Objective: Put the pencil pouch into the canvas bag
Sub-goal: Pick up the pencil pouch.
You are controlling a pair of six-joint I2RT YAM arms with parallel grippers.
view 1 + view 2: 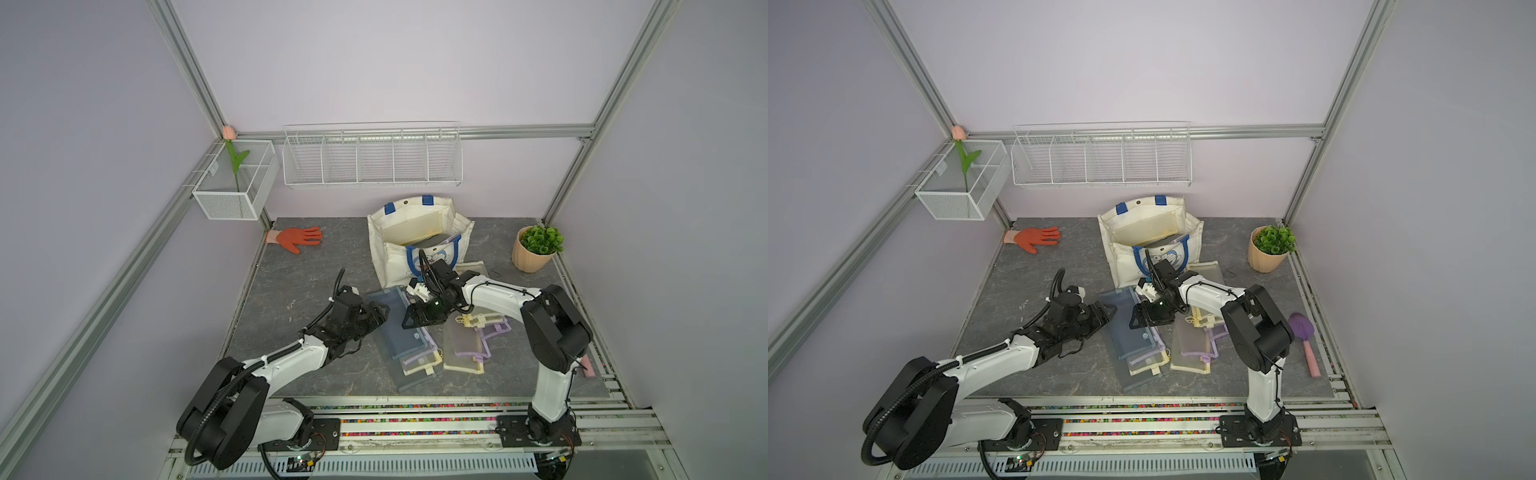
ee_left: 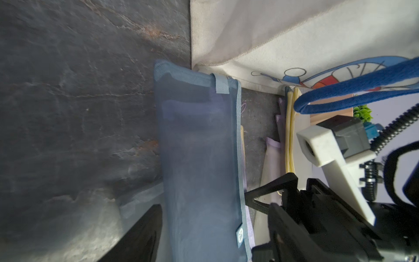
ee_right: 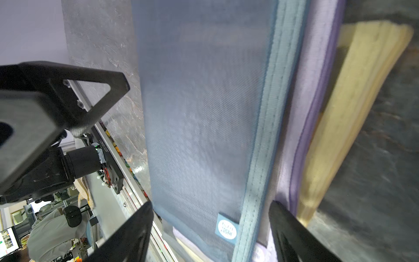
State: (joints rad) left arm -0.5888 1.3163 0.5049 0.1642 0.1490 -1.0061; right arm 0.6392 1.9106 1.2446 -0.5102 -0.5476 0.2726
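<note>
The blue mesh pencil pouch [image 1: 395,336] lies flat on the dark counter [image 1: 291,286] at the centre of the frame. It rests on top of a spread of lavender and yellow mesh pouches [image 1: 461,345]. One end is just at the foot of the canvas bag [image 1: 392,266], which stands open directly above it in the frame. The left claw [image 2: 214,205] and the right claw [image 3: 210,204] are both wide, each astride the pouch's width with a finger on either side.
</note>
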